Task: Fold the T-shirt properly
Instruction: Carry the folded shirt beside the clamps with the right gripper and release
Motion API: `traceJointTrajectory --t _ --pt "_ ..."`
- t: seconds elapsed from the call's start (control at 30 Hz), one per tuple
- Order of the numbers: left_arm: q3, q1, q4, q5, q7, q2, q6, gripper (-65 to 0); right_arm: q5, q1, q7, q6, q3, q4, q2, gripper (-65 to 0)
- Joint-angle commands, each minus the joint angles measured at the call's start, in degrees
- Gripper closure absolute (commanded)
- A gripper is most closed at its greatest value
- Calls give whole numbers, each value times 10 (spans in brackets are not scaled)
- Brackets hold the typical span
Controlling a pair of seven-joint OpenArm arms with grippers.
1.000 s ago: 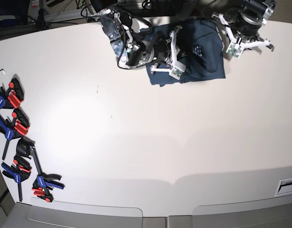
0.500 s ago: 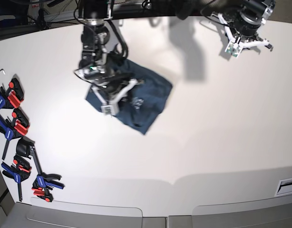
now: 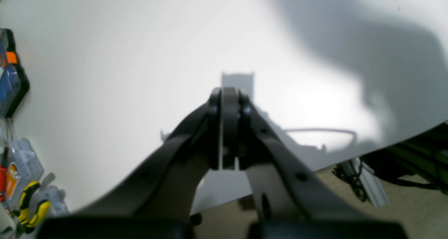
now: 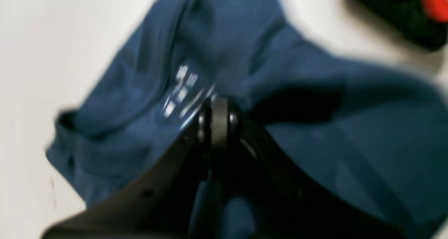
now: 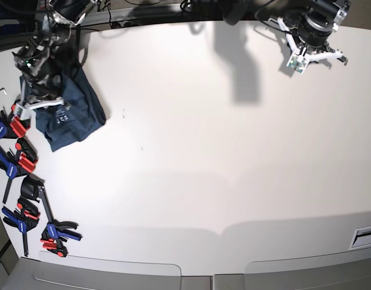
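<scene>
At the base view's far-left worktop (image 5: pixel 191 169) edge | dark navy cotton T-shirt (image 5: pixel 69 115) lies bunched, directly under right pincer (image 5: pixel 35 103), apparently pinching its cloth (blurred) | left pincer (image 5: pixel 311 55) pressed together, empty, well apart | right arm nearer

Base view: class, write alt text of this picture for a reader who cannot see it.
The right gripper sits on a dark blue T-shirt bunched at the left edge of a white table, beside a row of red, blue and black clamps. The left gripper hangs over the bare far right corner, holding nothing.
</scene>
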Motion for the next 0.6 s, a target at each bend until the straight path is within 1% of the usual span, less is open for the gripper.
traceJointTrajectory --t 0.0,0.1,0.2,0.23,0.27,0.3,0.37,0.43,0.47,0.5,0.57 --pt "-1 3 9 -8 -16 -3 3 0 21 7 13 2 10 10 13 0" --pt "-1 3 9 -31 -30 -3 2 0 69 9 17 2 27 10 18 0" --pt "-1 -2 9 -31 -31 -3 3 0 133 26 17 3 39 13 26 0" --pt "-1 -3 9 -31 -30 -3 3 0 154 34 16 9 43 19 27 0" --pt "-1 -3 9 -31 -30 -3 3 0 171 42 16 31 49 31 26 0" --pt "-1 -3 9 -31 -30 -3 5 0 190 49 13 63 54 46 26 0" --pt "-1 -2 9 -31 -30 -3 20 0 235 54 -3 122 56 86 27 0" --pt "-1 -3 9 -31 -30 -3 24 0 280 52 -35 174 54 135 26 0" --pt "-1 -2 9 -27 -30 -3 24 0 300 48 -59 194 52 159 25 0" --pt "-1 -1 9 -19 -30 -3 24 0 326 42 -85 207 50 183 25 0" --pt "-1 2 9 4 -25 -3 24 0 374 16 -122 207 44 229 25 0"
